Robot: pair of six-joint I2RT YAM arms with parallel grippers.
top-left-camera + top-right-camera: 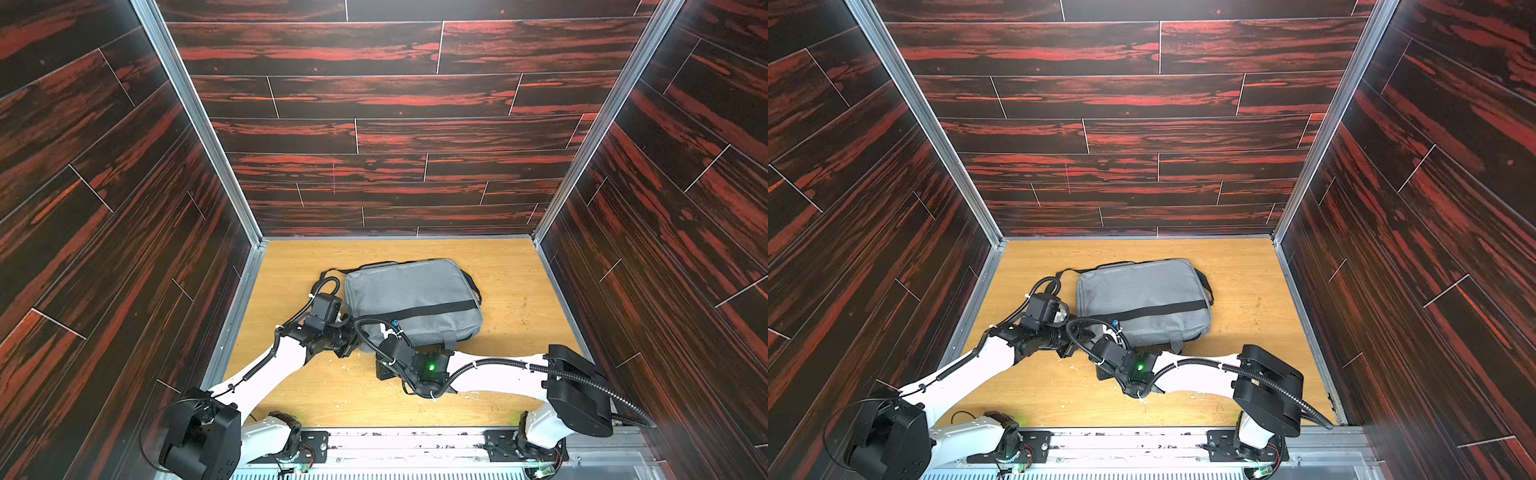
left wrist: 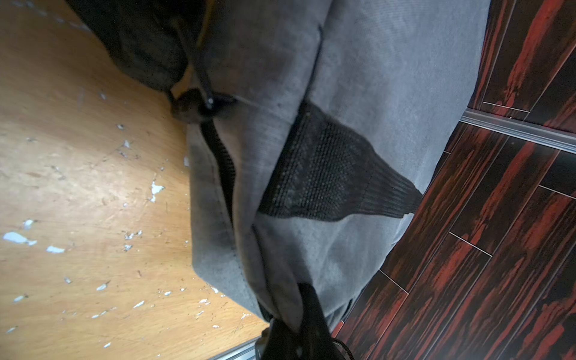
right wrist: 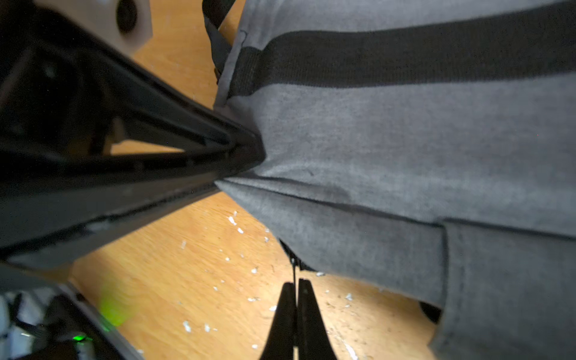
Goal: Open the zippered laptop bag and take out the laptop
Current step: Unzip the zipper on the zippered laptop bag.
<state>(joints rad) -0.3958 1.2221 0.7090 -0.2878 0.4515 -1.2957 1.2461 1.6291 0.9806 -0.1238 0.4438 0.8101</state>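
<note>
Honestly, the zippered laptop bag [image 1: 411,299] was the big thing on your table [image 1: 519,353]. It lay flat toward the back with its black band [image 1: 419,311] facing up and its near corner pointed at both arms. No sign of the laptop anywhere in the open, so I'd guess it sat inside. The stretch of zip [image 2: 219,162] visible along the side edge looked closed.

Your left gripper [image 3: 255,152] was clamped on a fold of grey fabric at that near corner, bunching it up a bit. My read: that was the anchor, so the soft bag wouldn't just slide along when the zip got tugged. Your right gripper [image 3: 296,290] sat just beside it, low over the table at the bag's near edge. Its fingers were pressed together on a thin black zip pull [image 3: 294,269] coming off that edge. That made sense as the pulling side, and I'd say the job was only at the unzipping stage.

Room-wise, dark red-and-black wood-look walls [image 1: 374,104] boxed you in on three sides, with aluminium posts [image 1: 198,124] in the back corners. The table was light wood grain, scuffed, with white flecks [image 3: 232,220] scattered near the bag.
</note>
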